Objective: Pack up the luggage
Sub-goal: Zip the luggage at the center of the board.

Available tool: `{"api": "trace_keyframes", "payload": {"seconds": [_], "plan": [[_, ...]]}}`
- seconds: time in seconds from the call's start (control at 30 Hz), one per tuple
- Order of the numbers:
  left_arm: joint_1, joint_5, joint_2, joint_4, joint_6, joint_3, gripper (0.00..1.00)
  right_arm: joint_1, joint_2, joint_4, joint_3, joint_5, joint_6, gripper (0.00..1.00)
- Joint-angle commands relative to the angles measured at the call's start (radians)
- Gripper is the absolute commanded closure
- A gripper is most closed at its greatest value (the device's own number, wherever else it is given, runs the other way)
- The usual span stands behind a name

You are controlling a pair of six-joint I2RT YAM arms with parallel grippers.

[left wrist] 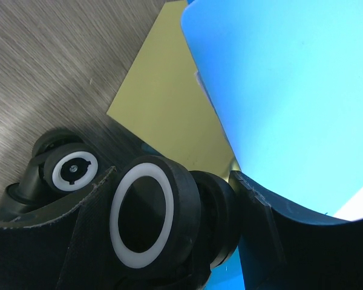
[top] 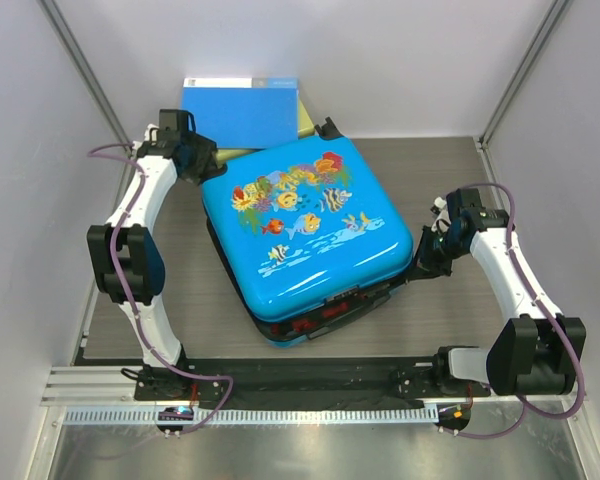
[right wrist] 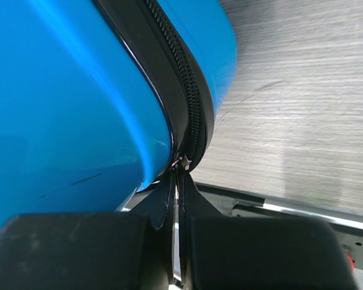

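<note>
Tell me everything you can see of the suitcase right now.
The suitcase is a glossy bright-blue hard shell, fish-and-coral print on the lid, black trim and zipper. It lies flat on the table, lid up, slightly askew. Black wheels with white hubs sit at its far-left corner, by the left gripper. Its near edge gapes, something red showing. The right fingers pinch the zipper pull at its right corner.

Overhead view down on luggage [top: 305,235]; both wrist views close against its shell.
</note>
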Motion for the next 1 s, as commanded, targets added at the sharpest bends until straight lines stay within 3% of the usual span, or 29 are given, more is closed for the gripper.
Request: {"api": "trace_keyframes", "payload": {"seconds": [0.0, 0.2, 0.33, 0.53, 0.7, 0.97], "plan": [[-0.033, -0.124, -0.037, 0.140, -0.152, 0.081, 1.00, 0.039, -0.004, -0.040, 0.018, -0.360, 0.072, 0.99], [-0.037, -0.128, -0.042, 0.137, -0.162, 0.078, 1.00, 0.039, -0.056, -0.072, -0.022, -0.302, 0.060, 0.96], [-0.037, -0.118, -0.043, 0.134, -0.156, 0.084, 1.00, 0.039, -0.084, -0.062, -0.008, -0.124, 0.047, 0.68], [-0.035, -0.064, -0.051, 0.093, -0.168, 0.092, 1.00, 0.039, -0.179, 0.001, 0.049, 0.057, 0.063, 0.52], [-0.026, -0.058, -0.080, 0.079, -0.185, 0.109, 1.00, 0.040, -0.238, 0.063, 0.046, 0.095, 0.058, 0.48], [-0.023, -0.036, -0.114, 0.068, -0.208, 0.118, 1.00, 0.040, -0.196, 0.103, 0.018, 0.131, 0.040, 0.49]]}}
